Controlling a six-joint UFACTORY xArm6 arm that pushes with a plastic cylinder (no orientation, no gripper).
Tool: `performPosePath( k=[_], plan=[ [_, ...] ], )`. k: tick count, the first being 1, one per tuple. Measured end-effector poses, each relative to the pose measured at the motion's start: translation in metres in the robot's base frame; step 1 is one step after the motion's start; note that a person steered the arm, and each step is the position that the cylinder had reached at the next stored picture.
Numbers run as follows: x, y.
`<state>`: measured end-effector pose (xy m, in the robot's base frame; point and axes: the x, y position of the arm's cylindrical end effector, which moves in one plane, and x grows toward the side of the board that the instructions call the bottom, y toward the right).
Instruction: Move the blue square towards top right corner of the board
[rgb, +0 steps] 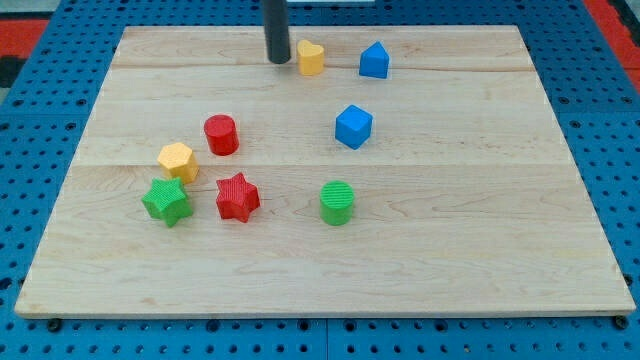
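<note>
Resting beside yellow block (311, 57): my tip (278, 60)

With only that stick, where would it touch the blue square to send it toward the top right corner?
On its lower-left face. The blue square sits mid-board, so my tip, now beside the yellow block, should probably come round below-left of it and push diagonally, passing right of the other blue block.

Board (420, 250) is pale wood with lengthwise grain, sitting on a blue perforated base (600, 120). Blocks: blue square (353, 127), blue triangular block (374, 61), yellow heart (311, 57), yellow hexagon (177, 161), red cylinder (221, 134), red star (237, 196), green star (166, 201), green cylinder (337, 202). My tip (278, 60) is dark grey.
</note>
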<state>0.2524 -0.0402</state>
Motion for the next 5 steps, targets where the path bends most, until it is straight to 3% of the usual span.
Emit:
performPosePath(
  k=[1, 3, 5],
  plan=[
    [0.014, 0.052],
    [0.046, 0.002],
    [0.109, 0.029]
  ],
)
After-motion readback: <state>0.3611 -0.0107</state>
